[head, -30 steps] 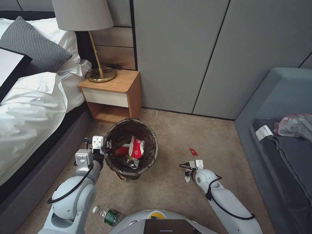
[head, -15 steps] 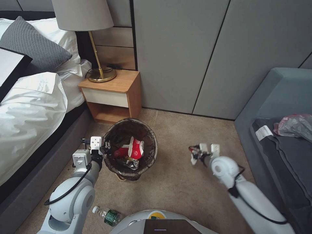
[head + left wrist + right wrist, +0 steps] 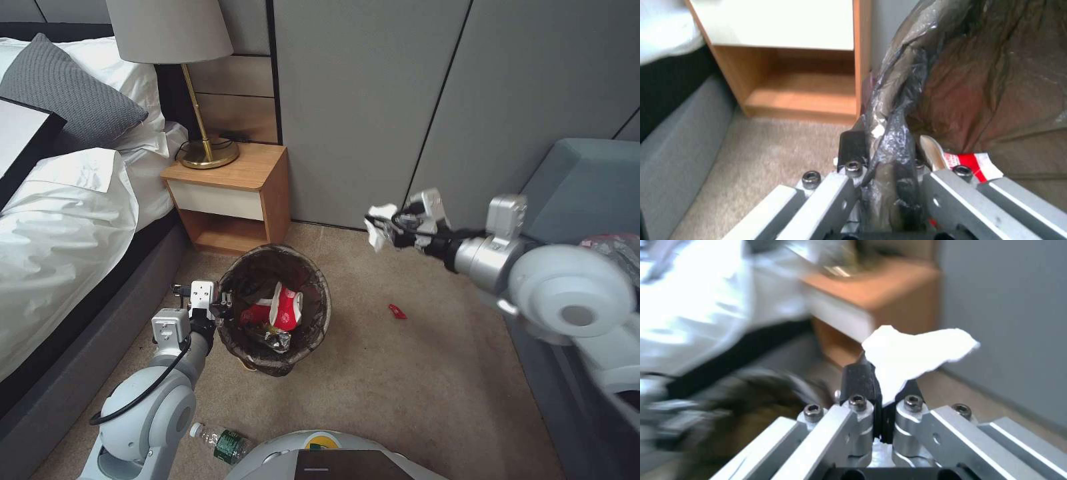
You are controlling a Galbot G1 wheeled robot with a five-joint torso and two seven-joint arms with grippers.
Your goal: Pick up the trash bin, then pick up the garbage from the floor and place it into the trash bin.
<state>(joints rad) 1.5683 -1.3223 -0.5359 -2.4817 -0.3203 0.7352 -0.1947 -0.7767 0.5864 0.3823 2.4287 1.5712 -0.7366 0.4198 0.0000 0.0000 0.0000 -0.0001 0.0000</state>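
Since half a second ago the right arm has swung up from near the carpet and now reaches out at mid-height toward the grey wall panels, above and right of the trash bin [image 3: 273, 310]. Right hand [image 3: 385, 230] is clenched on a white tissue [image 3: 375, 223]; in the right wrist view the tissue [image 3: 913, 355] fans out above the pinched fingertips [image 3: 858, 380].

Left hand [image 3: 223, 308] is clamped on the bin's near-left rim, as before. Left wrist view: dark bag liner [image 3: 893, 133] is pinched between the fingers, red-and-white wrapper [image 3: 971, 163] just inside.

Bin stands on the carpet in front of the nightstand [image 3: 230, 197], close beside the bed [image 3: 60, 220]. Inside it: red-and-white wrappers [image 3: 277, 310] and a crumpled silvery piece.

Still on the floor: a small red scrap [image 3: 397, 311], right of the bin and apart from it; a clear bottle with green label [image 3: 220, 442], lying on its side near the robot's base.
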